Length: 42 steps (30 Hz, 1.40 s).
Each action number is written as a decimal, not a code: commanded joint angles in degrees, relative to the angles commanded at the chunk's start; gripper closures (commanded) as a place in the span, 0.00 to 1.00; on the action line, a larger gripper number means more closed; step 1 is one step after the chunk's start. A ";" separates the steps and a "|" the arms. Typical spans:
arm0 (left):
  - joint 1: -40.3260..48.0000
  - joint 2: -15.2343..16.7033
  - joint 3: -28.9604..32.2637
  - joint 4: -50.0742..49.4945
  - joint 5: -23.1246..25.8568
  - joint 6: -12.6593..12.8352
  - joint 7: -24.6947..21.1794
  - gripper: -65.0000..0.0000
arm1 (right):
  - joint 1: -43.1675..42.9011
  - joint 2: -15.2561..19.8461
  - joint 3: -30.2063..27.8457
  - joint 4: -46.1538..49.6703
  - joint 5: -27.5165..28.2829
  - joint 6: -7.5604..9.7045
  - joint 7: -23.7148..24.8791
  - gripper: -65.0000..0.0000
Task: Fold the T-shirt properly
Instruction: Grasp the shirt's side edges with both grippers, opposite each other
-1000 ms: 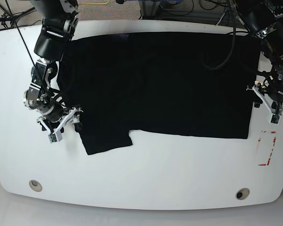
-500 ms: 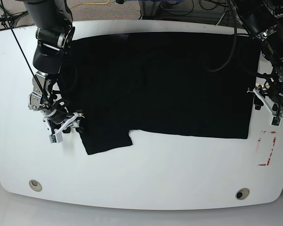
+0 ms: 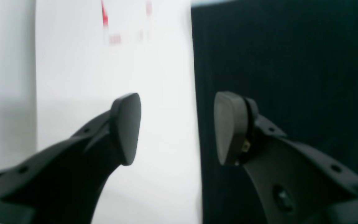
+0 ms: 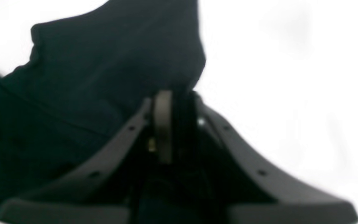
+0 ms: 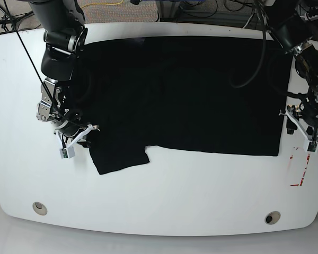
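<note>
Mostly blurred — T-shirt [image 4: 104, 62] edge, right gripper [image 4: 174, 102].

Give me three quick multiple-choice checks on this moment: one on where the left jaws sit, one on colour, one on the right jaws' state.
1. Where is the left gripper relative to the T-shirt?
A. Straddling its side edge
B. Over the collar
C. Far off, by the table's near rim

2. What colour are the marks on the table near the left gripper?
A. Blue
B. Red
C. Green

3. How do the jaws of the right gripper stand?
A. Wide open over bare table
B. Open above the hem
C. Closed on the shirt's fabric

Answers:
1 A, the left wrist view shows one finger over white table and the other over black cloth.
2 B, red lines show on the white surface.
3 C, the right wrist view shows the fingers together with black fabric pinched between them at the sleeve.
</note>
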 joint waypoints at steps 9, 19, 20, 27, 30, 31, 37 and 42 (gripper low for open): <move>-10.37 0.18 0.97 -17.32 3.78 5.89 -6.86 0.46 | -1.67 -0.26 -2.02 1.67 0.00 -0.09 0.00 0.88; -16.70 -1.05 4.75 -38.42 3.78 11.34 -18.99 0.37 | -3.34 -0.35 -2.11 3.08 0.00 -0.09 0.00 0.88; -16.79 -1.05 4.84 -39.21 3.78 11.87 -19.69 0.36 | -3.34 -0.35 -2.11 3.08 0.09 -0.09 0.00 0.88; -16.70 -1.14 4.84 -42.37 3.78 14.59 -23.30 0.28 | -3.52 -0.26 -2.02 3.08 0.09 -0.09 0.00 0.88; -16.70 -1.23 4.84 -42.73 3.78 14.59 -23.38 0.28 | -3.52 -0.09 -2.02 3.08 0.35 0.00 0.00 0.88; -16.70 -1.23 4.84 -42.73 3.78 14.59 -23.38 0.28 | -3.60 -0.09 -2.02 3.08 0.35 0.00 0.00 0.88; -16.62 -1.23 4.84 -42.90 3.78 14.42 -23.47 0.28 | -4.22 -0.09 -2.02 4.40 0.35 0.00 0.09 0.88; -16.62 -1.05 4.92 -42.90 3.78 14.42 -23.47 0.28 | -4.31 -0.26 -1.93 5.27 0.18 0.00 0.00 0.88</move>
